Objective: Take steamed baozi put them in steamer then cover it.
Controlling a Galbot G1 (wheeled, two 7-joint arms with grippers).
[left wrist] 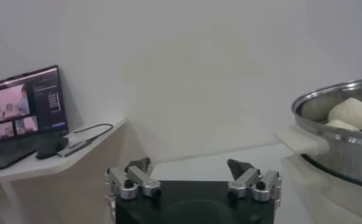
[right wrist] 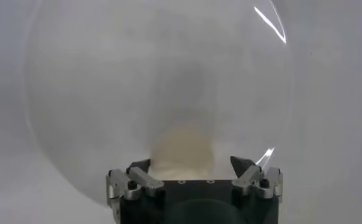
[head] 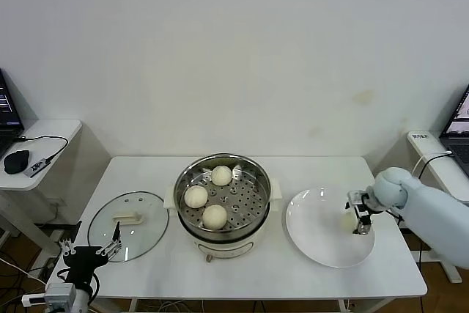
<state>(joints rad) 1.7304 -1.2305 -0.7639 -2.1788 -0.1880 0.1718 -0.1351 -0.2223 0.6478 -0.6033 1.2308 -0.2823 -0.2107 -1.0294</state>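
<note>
While three buns sit in the steamer, our right gripper, jaws apart, straddles the last bun on the plate; the lid waits.

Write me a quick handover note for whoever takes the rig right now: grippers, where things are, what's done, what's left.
Right gripper: down over the plate, fingers open around the last bun, not clearly gripping it yet.
Left gripper: open and empty, parked at the table's front left, near the lid.
Steamer: centre of the table, uncovered, three buns on its tray.
Lid: flat on the table to the left of the steamer.
Done: three of four buns loaded.
Left: grasp the last bun, put it in the steamer, then set the lid on.
</note>
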